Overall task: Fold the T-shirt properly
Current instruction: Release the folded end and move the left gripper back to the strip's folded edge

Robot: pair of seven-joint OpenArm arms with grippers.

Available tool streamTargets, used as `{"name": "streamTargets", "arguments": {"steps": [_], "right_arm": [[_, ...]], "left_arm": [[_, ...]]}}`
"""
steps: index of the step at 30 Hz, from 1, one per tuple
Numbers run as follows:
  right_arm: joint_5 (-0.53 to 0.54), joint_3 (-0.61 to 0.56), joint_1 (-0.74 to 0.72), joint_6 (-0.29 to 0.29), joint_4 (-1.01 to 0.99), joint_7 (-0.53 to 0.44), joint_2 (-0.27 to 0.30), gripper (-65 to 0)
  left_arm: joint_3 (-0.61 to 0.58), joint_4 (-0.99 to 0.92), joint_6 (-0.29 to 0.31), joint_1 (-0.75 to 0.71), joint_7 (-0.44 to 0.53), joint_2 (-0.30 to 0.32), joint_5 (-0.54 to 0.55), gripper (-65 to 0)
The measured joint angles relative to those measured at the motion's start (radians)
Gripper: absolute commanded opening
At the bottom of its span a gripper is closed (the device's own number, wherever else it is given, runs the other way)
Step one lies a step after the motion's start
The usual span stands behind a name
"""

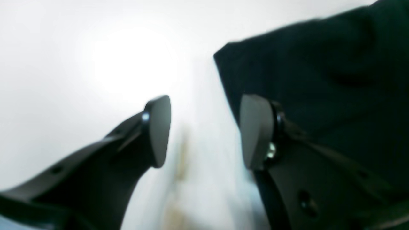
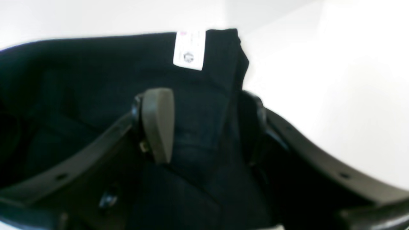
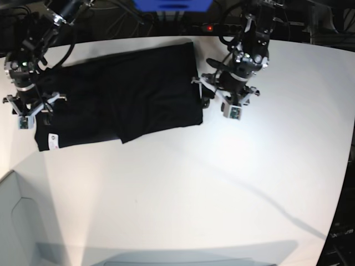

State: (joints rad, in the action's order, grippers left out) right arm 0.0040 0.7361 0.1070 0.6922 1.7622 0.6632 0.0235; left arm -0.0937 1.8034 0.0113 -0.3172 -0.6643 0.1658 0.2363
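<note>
No words or numbers can be read anywhere in these views. The white tag (image 2: 189, 50) sewn at the edge of the T-shirt (image 2: 96, 83) carries a small round dark emblem low on its face and a pinkish mark at its top edge, both too blurred to make out. In the base view the same tag (image 3: 53, 139) shows only as a small white patch near the shirt's corner, with nothing legible on it.

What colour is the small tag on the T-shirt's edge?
White, with a small dark printed mark; the tag on the black T-shirt shows best in the right wrist view.
</note>
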Motion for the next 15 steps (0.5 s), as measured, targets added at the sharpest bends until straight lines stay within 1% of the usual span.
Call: {"name": "streamTargets", "arguments": {"steps": [1, 4, 6, 8, 10, 12, 15], "right_arm": [[0.001, 0.008, -0.004, 0.0, -0.013, -0.001, 0.002, -32.4], [0.003, 0.012, -0.005, 0.0, -0.057, -0.003, 0.035, -32.3], [-0.002, 0.016, -0.01, 0.0, -0.102, -0.005, 0.053, -32.2], [0.004, 0.009, -0.01, 0.0, -0.152, -0.004, 0.076, -30.3], [0.0, 0.006, -0.01, 0.0, -0.192, -0.005, 0.093, -28.3], [0.0, 0.01, -0.025, 0.0, -0.221, -0.002, 0.096, -26.5], [0.01, 0.003, -0.048, 0.0, -0.254, -0.011, 0.116, -24.5]], "left_arm": [[-0.002, -0.004, 0.0, 0.0, -0.002, -0.002, 0.002, -31.6], [0.006, -0.006, 0.0, 0.002, 0.003, -0.03, 0.003, -31.6], [0.003, -0.01, 0.0, 0.003, 0.002, -0.033, 0.003, -31.6], [-0.002, -0.011, 0.0, 0.017, -0.005, -0.035, 0.004, -31.6], [-0.002, -0.023, 0.001, 0.028, 0.014, -0.036, 0.003, -31.6], [0.0, -0.048, 0.001, 0.044, 0.005, -0.036, 0.003, -31.6], [0.0, -0.071, 0.001, 0.053, 0.006, -0.035, 0.003, -31.6]]}}
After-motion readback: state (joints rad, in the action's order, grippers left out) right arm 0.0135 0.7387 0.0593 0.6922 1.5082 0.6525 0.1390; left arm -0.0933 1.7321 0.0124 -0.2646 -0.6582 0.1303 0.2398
